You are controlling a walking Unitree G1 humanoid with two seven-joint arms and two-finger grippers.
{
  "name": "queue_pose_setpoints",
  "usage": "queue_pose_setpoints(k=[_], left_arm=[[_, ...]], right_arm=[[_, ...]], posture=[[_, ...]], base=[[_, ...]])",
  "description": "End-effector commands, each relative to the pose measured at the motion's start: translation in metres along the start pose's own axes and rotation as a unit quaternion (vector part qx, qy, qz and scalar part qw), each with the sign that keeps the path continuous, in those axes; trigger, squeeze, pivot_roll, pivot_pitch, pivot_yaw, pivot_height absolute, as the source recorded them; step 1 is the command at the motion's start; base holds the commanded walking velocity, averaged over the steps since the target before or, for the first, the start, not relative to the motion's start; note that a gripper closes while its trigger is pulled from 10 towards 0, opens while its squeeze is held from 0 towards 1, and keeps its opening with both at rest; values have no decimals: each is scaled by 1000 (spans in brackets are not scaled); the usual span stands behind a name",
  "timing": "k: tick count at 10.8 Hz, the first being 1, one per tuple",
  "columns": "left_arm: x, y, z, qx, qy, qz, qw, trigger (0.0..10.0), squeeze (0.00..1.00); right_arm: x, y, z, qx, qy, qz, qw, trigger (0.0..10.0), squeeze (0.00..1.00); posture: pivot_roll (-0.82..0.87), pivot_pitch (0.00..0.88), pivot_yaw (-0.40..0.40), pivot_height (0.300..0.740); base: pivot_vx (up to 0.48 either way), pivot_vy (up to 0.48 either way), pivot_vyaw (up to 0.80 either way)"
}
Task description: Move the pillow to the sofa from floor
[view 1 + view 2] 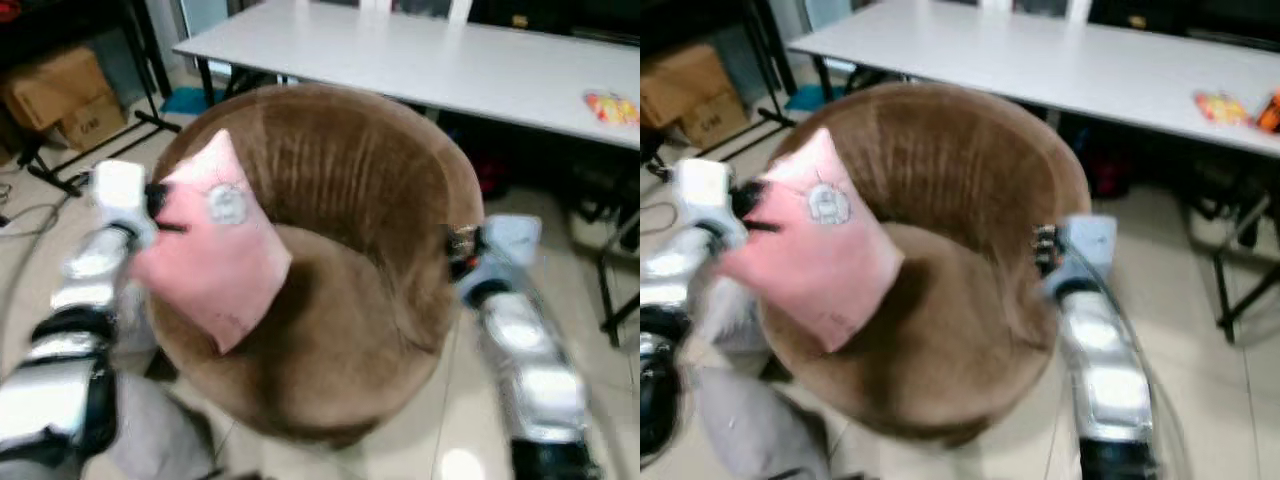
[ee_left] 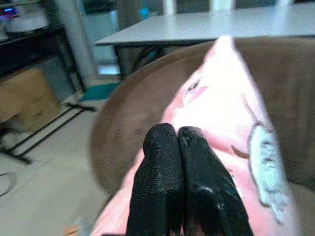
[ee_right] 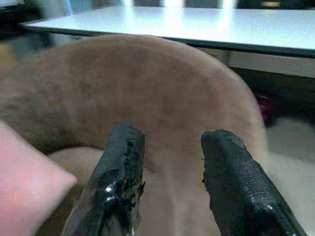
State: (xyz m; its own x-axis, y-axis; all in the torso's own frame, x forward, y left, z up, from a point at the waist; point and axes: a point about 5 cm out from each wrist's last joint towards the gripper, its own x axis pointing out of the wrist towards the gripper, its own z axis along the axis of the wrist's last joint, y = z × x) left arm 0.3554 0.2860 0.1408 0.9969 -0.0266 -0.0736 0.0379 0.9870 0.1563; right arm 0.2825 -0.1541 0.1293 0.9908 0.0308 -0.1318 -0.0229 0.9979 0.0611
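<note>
A pink pillow [image 1: 215, 255] with a small grey patch leans over the left side of a round brown sofa chair [image 1: 350, 180], its lower corner over the seat. My left gripper [image 1: 160, 205] is at the pillow's left edge. In the left wrist view its black fingers [image 2: 162, 167] are pressed together against the pink fabric [image 2: 221, 98]. My right gripper [image 1: 458, 250] sits at the sofa's right rim. It is open in the right wrist view [image 3: 170, 147], with nothing between the fingers, and faces the brown backrest [image 3: 147, 83]. A pillow corner [image 3: 24, 187] shows beside it.
A long white table [image 1: 420, 55] stands right behind the sofa, with a colourful packet [image 1: 610, 105] on it. Cardboard boxes [image 1: 65, 95] and black stand legs [image 1: 60, 170] are on the left. Black chair legs [image 1: 620, 290] are on the right. Pale tiled floor [image 1: 450, 440] surrounds the sofa.
</note>
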Motion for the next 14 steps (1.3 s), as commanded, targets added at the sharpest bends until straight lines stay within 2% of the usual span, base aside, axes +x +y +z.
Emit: queue_pose_setpoints(k=[1, 2, 4, 8, 10, 14], left_arm=[[7, -6, 15, 6, -32, -10, 999, 10000, 0], [7, -7, 15, 7, -31, -12, 999, 10000, 0], [8, -8, 15, 11, -28, -19, 999, 10000, 0], [11, -15, 16, 16, -24, -32, 999, 10000, 0], [12, -19, 15, 12, -23, -35, 999, 10000, 0], [14, -27, 9, 36, -6, -36, 999, 10000, 0]], right_arm=[[-1, -11, 1, -3, -1, -19, 1000, 10000, 0], [-1, -13, 1, -3, 1, -21, 1000, 10000, 0], [-1, -16, 0, -5, 1, -26, 1000, 10000, 0], [-1, -21, -1, -14, 2, -35, 999, 10000, 0], [0, -23, 0, -19, 3, -38, 999, 10000, 0], [0, -26, -1, -27, 9, -40, 999, 10000, 0]], posture=[[-248, 0, 49, 740], [-249, 0, 49, 740], [-253, 0, 55, 740], [-257, 0, 52, 740], [-257, 0, 45, 740], [-258, 0, 34, 740]], base=[[364, 0, 0], [360, 0, 0], [366, 0, -753], [343, 0, 0], [0, 0, 0], [0, 0, 0]])
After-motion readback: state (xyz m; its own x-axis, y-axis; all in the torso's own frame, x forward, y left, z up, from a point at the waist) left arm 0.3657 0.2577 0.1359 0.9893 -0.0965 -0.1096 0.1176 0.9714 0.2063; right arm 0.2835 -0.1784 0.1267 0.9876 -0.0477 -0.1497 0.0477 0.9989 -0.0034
